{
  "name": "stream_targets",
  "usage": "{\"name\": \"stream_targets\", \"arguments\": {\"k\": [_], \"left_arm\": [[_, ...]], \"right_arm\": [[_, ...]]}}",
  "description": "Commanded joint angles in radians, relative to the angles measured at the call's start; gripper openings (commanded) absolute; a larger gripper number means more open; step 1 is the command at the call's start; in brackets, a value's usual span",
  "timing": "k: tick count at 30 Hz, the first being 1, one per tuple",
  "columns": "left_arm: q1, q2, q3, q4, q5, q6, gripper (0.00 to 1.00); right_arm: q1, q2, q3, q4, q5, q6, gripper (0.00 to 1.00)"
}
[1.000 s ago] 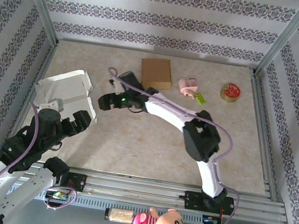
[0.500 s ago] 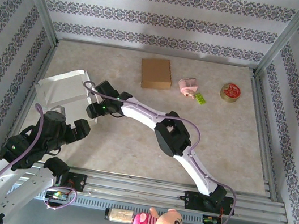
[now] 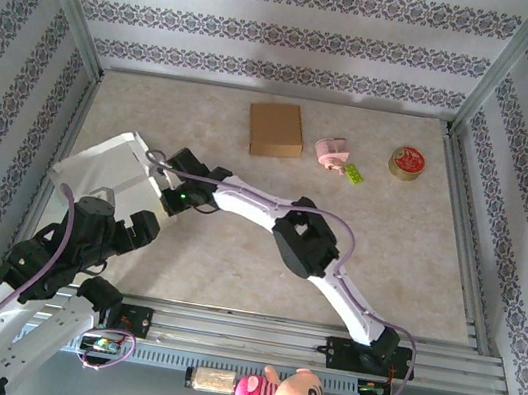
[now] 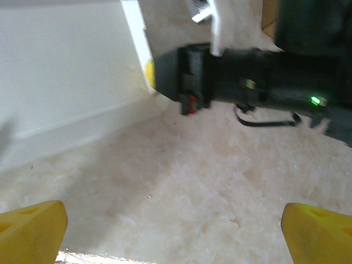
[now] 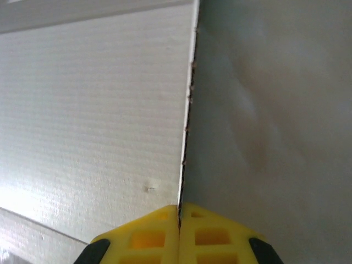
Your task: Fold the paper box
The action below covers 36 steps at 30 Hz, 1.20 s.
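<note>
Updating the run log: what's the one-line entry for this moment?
right gripper: shut on paper box edge | left gripper: open, holding nothing | fold: not yet done

The paper box (image 3: pixel 111 170) is white, finely ribbed card — only partly folded, its panels raised and tilted, at the left of the table (image 3: pixel 358 244). One thin panel edge sits clamped between the yellow fingertips of the right gripper (image 5: pixel 180 220).

No legible text, nos. or brand marks in any view. Green tag (image 3: pixel 352 174) nr pink item (image 3: pixel 332 152): any print too small to read. Round tin (image 3: pixel 408 163): red lid w/ pattern, not readable. Brown carton (image 3: pixel 275 130) and paper box (image 3: pixel 107 166): faces look plain.
</note>
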Motion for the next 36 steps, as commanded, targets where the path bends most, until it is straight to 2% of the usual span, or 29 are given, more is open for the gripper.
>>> {"name": "stream_targets", "arguments": {"k": [1, 10, 14, 16, 18, 21, 25, 28, 31, 36], "left_arm": [[-0.007, 0.045, 0.014, 0.023, -0.008, 0.002, 1.0], [-0.001, 0.236, -0.01, 0.222, -0.026, 0.037, 1.0], [0.011, 0.379, -0.009, 0.292, -0.014, 0.094, 1.0], [0.022, 0.464, -0.002, 0.336, 0.004, 0.13, 1.0], [0.033, 0.543, 0.011, 0.377, 0.023, 0.16, 1.0], [0.051, 0.66, 0.033, 0.432, 0.034, 0.195, 0.95], [0.078, 0.797, 0.035, 0.551, 0.077, 0.221, 0.88], [0.106, 0.905, 0.05, 0.634, 0.119, 0.236, 0.8], [0.124, 1.004, 0.092, 0.666, 0.142, 0.265, 0.72], [0.169, 1.133, 0.124, 0.696, 0.182, 0.298, 0.55]], "right_arm": [[-0.074, -0.238, -0.267, 0.087, -0.017, -0.023, 0.05], [-0.237, -0.763, -1.084, 0.243, 0.045, 0.079, 0.06], [-0.243, -0.944, -1.322, 0.25, 0.115, 0.152, 0.1], [-0.255, -1.019, -1.399, 0.245, 0.16, 0.168, 0.15], [-0.281, -1.063, -1.411, 0.208, 0.171, 0.157, 0.25], [-0.353, -1.122, -1.378, 0.16, 0.165, 0.136, 0.45], [-0.459, -1.129, -1.303, 0.212, 0.175, 0.082, 0.67], [-0.533, -1.002, -1.168, 0.227, 0.166, 0.011, 0.68], [-0.569, -0.821, -0.97, 0.131, 0.087, -0.023, 0.65], [-0.543, -0.654, -0.816, 0.132, 0.059, -0.023, 0.63]]}}
